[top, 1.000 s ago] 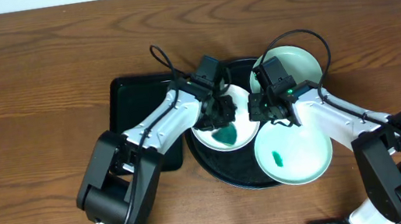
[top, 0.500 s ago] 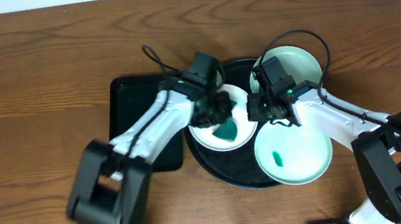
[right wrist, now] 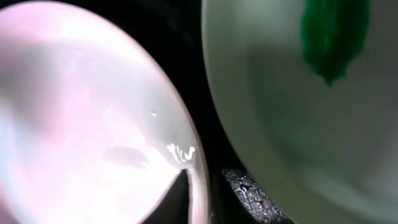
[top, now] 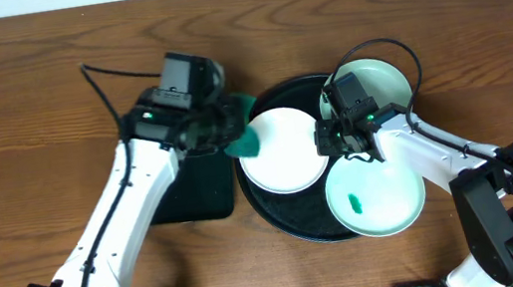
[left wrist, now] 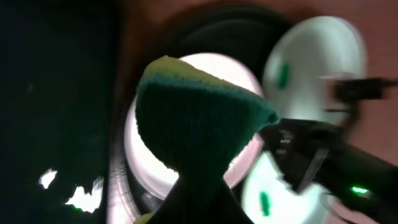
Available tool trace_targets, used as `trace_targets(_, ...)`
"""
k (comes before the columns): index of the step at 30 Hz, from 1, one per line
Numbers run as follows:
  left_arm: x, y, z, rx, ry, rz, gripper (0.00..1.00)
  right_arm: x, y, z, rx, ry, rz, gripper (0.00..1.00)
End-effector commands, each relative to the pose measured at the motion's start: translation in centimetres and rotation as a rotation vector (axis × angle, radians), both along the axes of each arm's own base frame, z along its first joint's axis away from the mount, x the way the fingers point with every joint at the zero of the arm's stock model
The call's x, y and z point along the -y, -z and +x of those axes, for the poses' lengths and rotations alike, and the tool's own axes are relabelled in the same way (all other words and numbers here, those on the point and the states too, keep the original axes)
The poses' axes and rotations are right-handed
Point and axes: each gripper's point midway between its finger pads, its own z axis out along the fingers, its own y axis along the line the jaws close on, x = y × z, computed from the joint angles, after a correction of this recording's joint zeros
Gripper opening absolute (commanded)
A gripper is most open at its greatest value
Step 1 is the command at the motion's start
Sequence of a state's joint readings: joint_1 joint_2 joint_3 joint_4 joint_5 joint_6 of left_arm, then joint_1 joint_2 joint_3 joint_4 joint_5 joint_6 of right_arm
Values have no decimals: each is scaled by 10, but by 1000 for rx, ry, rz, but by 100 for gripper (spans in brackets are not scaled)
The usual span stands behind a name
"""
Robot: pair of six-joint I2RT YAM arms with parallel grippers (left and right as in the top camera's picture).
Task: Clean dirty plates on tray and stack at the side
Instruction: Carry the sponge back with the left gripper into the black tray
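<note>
Stretching out over the rectangular tray (top: 199, 197), the left arm is being held with the left gripper (top: 223, 131) clamped on a green sponge (top: 246, 140), just off the white plate's (top: 283, 155) left rim. That plate is being carried by the round tray (top: 282, 215), with two mint plates (top: 385, 201) crowding its right. The right gripper (top: 329, 141) is being held low at the white plate's right rim, and its jaws are nearly closed, though whether they are moving cannot be told. Bare wood is being left open leftward.

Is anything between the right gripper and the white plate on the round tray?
Nothing visible. The right gripper sits at the right rim of the white plate; the left gripper holds the sponge at its left edge.
</note>
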State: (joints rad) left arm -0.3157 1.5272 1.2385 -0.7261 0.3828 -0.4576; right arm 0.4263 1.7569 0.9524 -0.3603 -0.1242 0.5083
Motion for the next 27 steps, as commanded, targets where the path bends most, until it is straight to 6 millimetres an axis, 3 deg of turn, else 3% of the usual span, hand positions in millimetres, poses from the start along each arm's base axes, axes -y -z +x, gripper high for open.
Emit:
trace_targets(1,-30,7,-1,-5,-12,109,8,-4,1,-3,-3,-21,3,25)
trace_targets(5,-81,23,-11,-51,-83,355,8,-4,1,-3,-3,-21,3,28)
trace_targets(9,-109,32,-21,-80,-121,508,8,-4,1,-3,-3,-21,3,28)
trace_targets(20,-117,92,-32,-123,-117,547,9,-4,1,-3,-4,-21,2,29)
trace_targets(27,-118,105,-38,-149,-110,556,9,-4,1,-3,-4,-21,2,30)
